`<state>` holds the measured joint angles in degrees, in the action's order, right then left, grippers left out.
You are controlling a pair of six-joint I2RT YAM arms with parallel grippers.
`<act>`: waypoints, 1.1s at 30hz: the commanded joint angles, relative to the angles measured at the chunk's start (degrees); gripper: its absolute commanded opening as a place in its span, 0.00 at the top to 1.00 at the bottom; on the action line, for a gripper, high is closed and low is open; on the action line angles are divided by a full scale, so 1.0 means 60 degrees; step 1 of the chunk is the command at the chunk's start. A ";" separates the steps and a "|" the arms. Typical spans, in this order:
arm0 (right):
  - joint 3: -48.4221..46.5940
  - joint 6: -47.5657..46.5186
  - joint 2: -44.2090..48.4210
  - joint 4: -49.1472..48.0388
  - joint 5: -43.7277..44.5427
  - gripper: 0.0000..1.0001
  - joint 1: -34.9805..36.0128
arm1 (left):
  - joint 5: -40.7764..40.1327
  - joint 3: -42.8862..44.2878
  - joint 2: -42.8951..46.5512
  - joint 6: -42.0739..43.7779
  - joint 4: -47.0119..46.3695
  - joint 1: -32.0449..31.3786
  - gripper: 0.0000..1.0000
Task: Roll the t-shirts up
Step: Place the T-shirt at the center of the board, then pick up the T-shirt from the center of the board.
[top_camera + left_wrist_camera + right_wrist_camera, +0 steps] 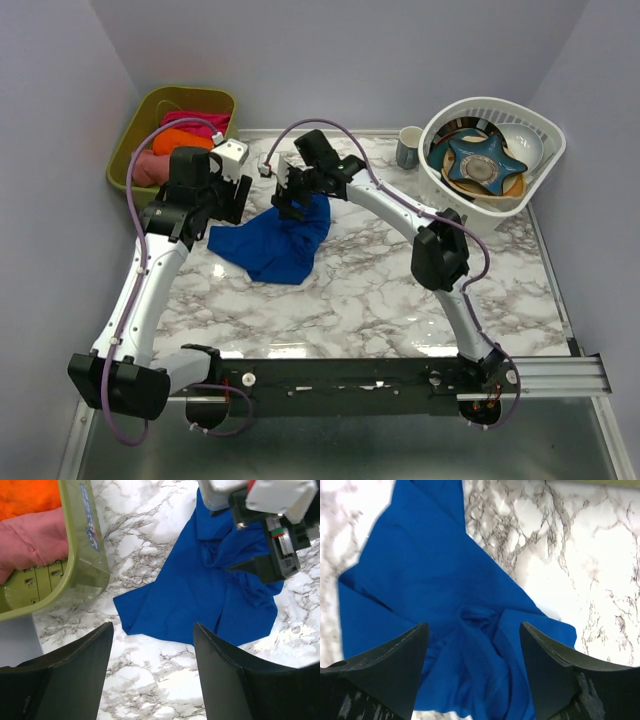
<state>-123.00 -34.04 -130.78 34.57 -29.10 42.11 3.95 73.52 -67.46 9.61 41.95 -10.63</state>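
Holding a dusty-pink roll point(150, 165), an orange roll point(185, 138) and a magenta roll point(205, 120) in the olive-green bin point(122, 155) at the far left corner. Carrying a blue star-shaped dish point(485, 165), a white bowl point(525, 145) and other crockery in the white basket point(548, 150) at the far right, with a mug point(409, 147) standing just beside its left side. Lying unrolled and crumpled on the marble table point(380, 290), left of centre toward the far side, just right of the bin: the royal-blue t-shirt point(275, 245), folding over itself and bunching into a small pucker at its far end. Hovering over that pucker with the right gripper point(472, 675), fingers spread wide and gripping nothing; touching the cloth or not, impossible to tell. Hanging above the shirt's left edge with the left gripper point(152, 680), likewise gaping wide and carrying nothing.
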 commanded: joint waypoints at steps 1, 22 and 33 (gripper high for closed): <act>-0.1178 -0.1572 -0.0950 0.1296 0.0281 0.22 0.0013 | -0.0394 -0.0168 0.0433 -0.0121 -0.0210 0.0000 0.27; 0.0518 -0.3232 -0.0178 0.1756 0.0879 0.48 0.0013 | -0.0204 -0.0285 0.0711 -0.0326 -0.0107 0.0483 0.26; 0.1237 -0.2852 0.0524 0.0626 0.2329 0.99 0.0043 | 0.0191 -0.0372 0.0871 -0.0560 -0.0443 0.0556 0.26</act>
<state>-115.52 -52.86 -132.44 40.99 -21.08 41.95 2.33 71.64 -63.77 7.75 41.52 -7.79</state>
